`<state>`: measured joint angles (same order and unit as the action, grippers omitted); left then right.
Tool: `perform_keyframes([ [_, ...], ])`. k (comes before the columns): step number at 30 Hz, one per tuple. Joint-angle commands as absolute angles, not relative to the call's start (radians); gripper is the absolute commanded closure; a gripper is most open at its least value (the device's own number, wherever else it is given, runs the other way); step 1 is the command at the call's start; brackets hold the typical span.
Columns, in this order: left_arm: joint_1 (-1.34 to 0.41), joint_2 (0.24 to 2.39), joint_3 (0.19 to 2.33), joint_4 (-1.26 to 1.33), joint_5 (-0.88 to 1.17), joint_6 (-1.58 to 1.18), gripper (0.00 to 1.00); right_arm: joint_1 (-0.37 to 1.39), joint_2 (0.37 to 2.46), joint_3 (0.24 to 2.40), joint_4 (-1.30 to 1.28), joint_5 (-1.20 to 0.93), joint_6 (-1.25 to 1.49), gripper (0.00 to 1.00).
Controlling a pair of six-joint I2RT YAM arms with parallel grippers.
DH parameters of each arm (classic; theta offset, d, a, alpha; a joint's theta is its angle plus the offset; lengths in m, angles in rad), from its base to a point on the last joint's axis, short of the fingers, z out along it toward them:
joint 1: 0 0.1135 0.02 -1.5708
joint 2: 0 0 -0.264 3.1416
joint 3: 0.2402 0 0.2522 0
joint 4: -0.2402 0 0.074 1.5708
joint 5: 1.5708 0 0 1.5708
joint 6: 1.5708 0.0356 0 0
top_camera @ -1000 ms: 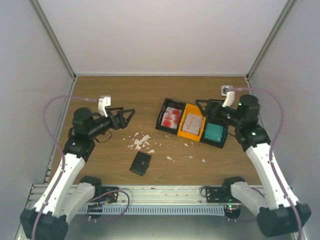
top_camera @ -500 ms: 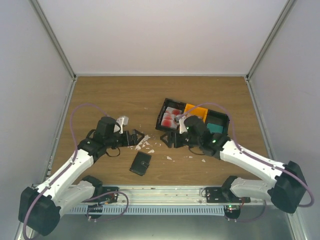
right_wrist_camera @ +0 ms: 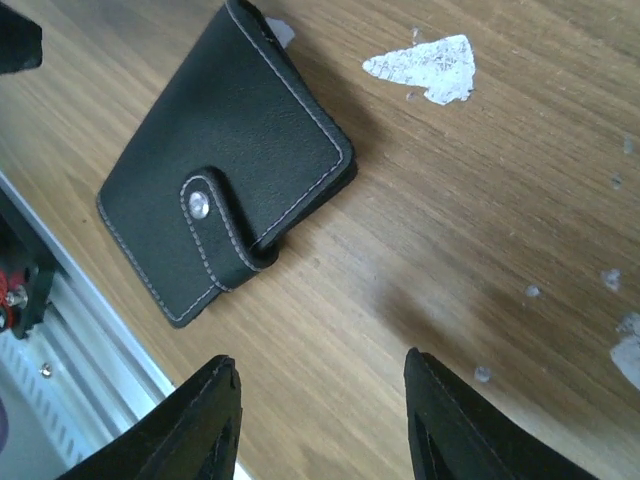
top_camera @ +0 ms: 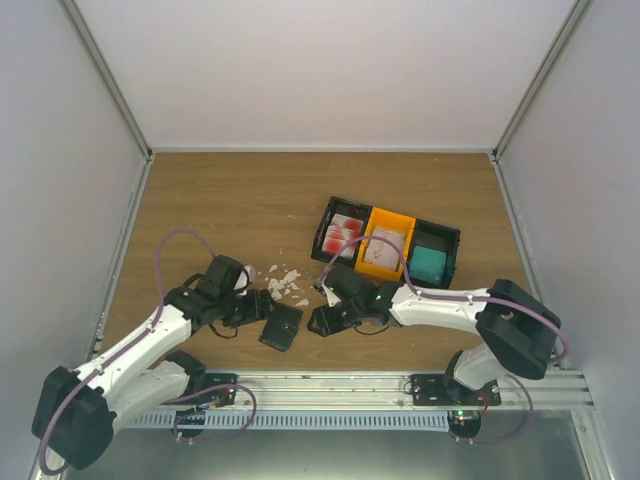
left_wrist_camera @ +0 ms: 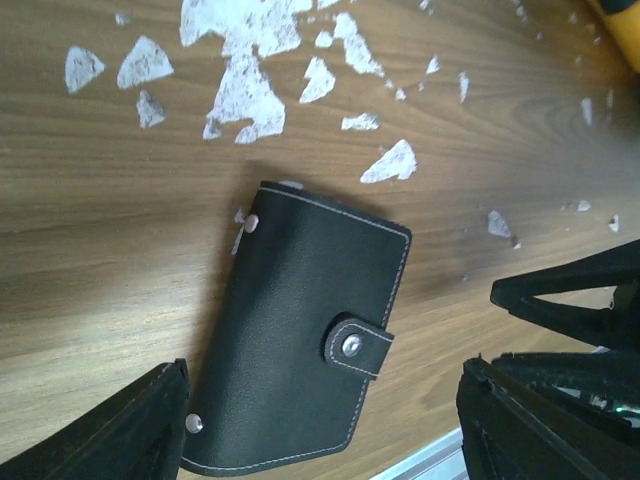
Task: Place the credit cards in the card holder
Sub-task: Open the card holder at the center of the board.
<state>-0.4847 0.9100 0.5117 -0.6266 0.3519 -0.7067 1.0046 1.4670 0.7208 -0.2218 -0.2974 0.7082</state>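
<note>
so, the left gripper [left_wrist_camera: 322,405] stands wide and empty, the shut card holder [left_wrist_camera: 300,340] lying between its jaws; the right gripper [right_wrist_camera: 325,405], also apart and empty, has it just ahead. better to pin the body with the left, then lift the clasp tab [right_wrist_camera: 222,240] slowly.

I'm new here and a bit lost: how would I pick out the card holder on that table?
On the wooden table, look near the front edge, left of centre, just on the near side of the scattered white paper scraps. The card holder lies flat there: a black folded wallet with pale stitching and a strap shut by a silver snap, unlike the torn white bits nearby.
</note>
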Motion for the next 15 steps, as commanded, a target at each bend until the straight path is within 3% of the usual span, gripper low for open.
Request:
perform_keyframes([
  [1,-0.512,0.963,0.500,-0.621,0.324,-0.749,0.27,1.015,1.528,0.760,-0.156,-0.333,0.695,0.56],
  [15,-0.538,1.002,0.373,-0.509,0.404,-0.786,0.40,1.015,1.713,0.838,-0.093,-0.400,0.692,0.67],
])
